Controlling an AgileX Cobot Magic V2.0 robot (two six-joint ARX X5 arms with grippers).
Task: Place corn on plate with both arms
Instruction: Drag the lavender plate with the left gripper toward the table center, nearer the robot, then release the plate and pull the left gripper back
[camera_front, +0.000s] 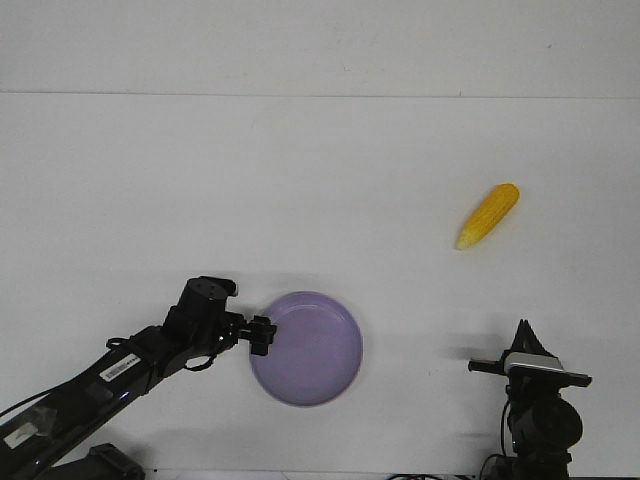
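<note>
The corn is a yellow-orange cob lying on the white table at the right, its paler tip pointing toward the front left. The lavender plate lies flat near the table's front centre. My left gripper reaches in from the front left and sits on the plate's left rim, its fingers wide open at the rim. My right gripper is low at the front right, well short of the corn, with its fingers together in a point and nothing in it.
The white table runs back to a pale wall. The left arm lies along the front left. The right arm's wrist block stands at the front right edge.
</note>
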